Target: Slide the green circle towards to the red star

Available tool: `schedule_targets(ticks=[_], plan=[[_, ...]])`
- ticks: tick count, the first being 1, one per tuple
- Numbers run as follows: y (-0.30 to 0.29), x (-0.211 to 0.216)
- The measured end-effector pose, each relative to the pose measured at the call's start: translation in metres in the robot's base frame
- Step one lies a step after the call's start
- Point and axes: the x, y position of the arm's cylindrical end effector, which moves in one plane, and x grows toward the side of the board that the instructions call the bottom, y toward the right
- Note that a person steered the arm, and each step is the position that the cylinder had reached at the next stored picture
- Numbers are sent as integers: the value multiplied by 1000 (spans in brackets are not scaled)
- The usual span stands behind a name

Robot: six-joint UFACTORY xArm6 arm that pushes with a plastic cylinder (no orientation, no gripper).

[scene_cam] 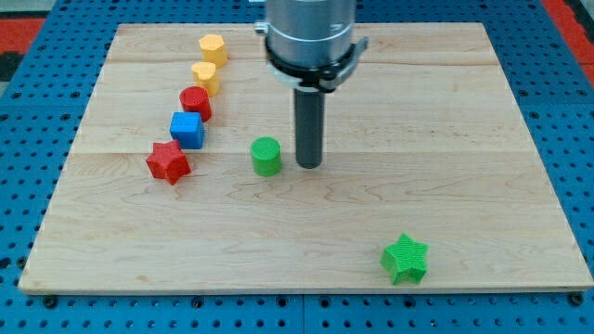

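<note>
Camera view, my tip (308, 164) just right of green circle (265, 156), red star (168, 162) left, no hand.

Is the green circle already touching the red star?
No, the green circle stands apart from the red star, with bare board between them; my tip is just to the circle's right in the view.

- My tip (308, 165) stands just right of the green circle (265, 156).
- The red star (168, 162) lies left of the circle.
- The green star (405, 259) sits well apart, toward the view's bottom right.

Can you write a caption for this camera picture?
My tip sits just right of the green circle, with the red star farther left.
</note>
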Motion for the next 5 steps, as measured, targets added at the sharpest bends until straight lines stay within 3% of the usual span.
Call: schedule_targets(ticks=[1, 3, 4, 5], plan=[[49, 0], [3, -65], [-64, -51], [-74, -11]])
